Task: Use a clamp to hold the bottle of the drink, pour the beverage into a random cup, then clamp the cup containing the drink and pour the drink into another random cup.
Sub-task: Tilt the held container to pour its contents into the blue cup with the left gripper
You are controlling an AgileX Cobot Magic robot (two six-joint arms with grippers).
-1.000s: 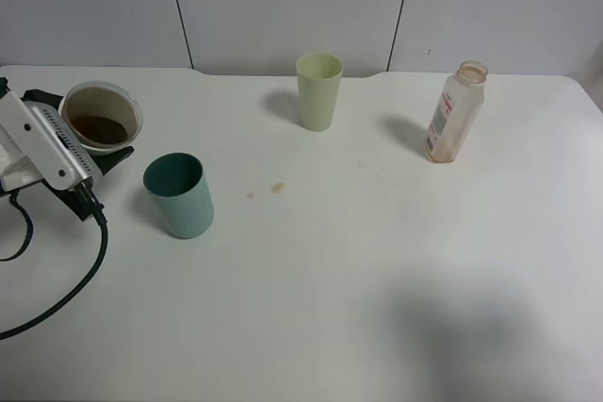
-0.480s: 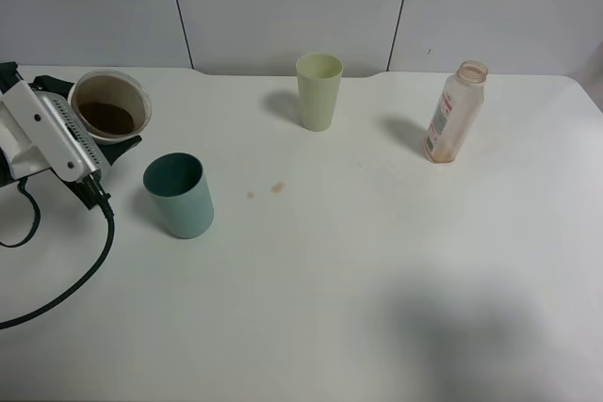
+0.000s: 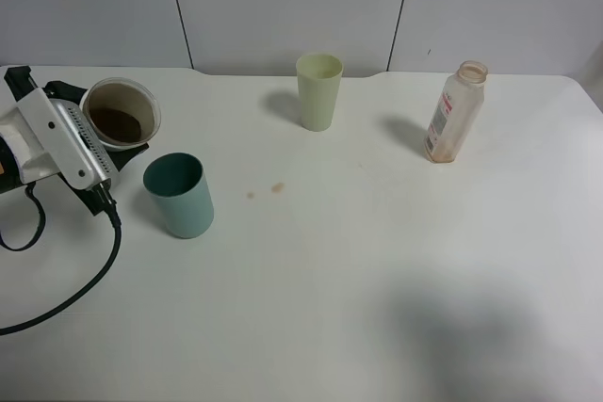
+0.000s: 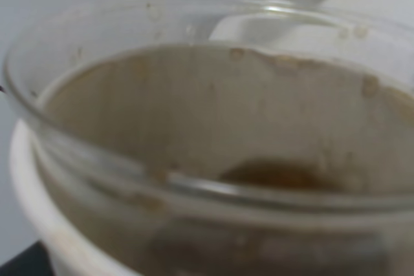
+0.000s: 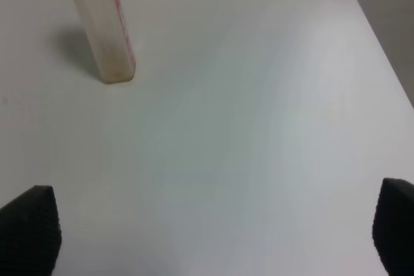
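My left gripper (image 3: 97, 125), the clamp, is shut on the cup containing the drink (image 3: 121, 113), held above the table at the far left. The cup's rim sits just up and left of the teal cup (image 3: 178, 195), which stands upright. Brown beverage (image 3: 119, 123) lies in the cup's bottom. In the left wrist view the cup (image 4: 194, 127) fills the picture, with the beverage (image 4: 278, 174) pooled low. The bottle (image 3: 454, 112) stands upright at the back right, uncapped and nearly empty. My right gripper (image 5: 210, 237) hangs open above the table, short of the bottle (image 5: 103, 24).
A pale yellow-green cup (image 3: 319, 91) stands at the back middle. Two small brown drops (image 3: 277, 187) mark the table right of the teal cup. The left arm's black cable (image 3: 89, 270) loops over the table's front left.
My left gripper has carried the cup to the right, closer to the teal cup. The bottle, the other cups and the right arm have not moved.
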